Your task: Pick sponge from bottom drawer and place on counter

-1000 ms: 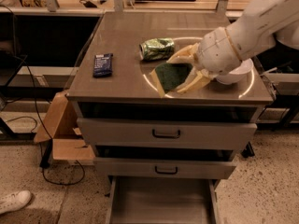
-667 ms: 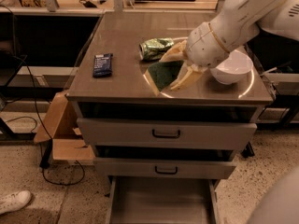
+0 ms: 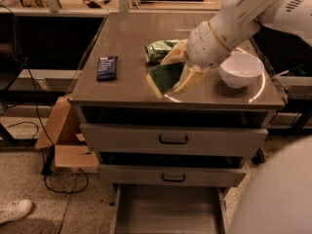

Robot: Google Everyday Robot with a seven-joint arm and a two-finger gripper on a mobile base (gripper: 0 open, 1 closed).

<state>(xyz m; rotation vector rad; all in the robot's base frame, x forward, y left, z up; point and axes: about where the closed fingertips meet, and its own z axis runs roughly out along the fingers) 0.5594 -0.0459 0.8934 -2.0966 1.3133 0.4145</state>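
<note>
The surface (image 3: 127, 39) spreads wide beneath the arm, and the bottom drawer (image 3: 168, 212) stands open below it. The end effector (image 3: 171, 77) hangs low over the middle of the surface, clamped on the sponge (image 3: 160, 78). The sponge sits tilted between the fingers, its lower corner at or just above the surface. I judge the release is further left.

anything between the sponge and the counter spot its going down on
Nothing visible. The gripper holds the sponge tilted right over bare counter. The crushed green can sits just behind it and the white bowl is off to the side, neither under the sponge.
</note>
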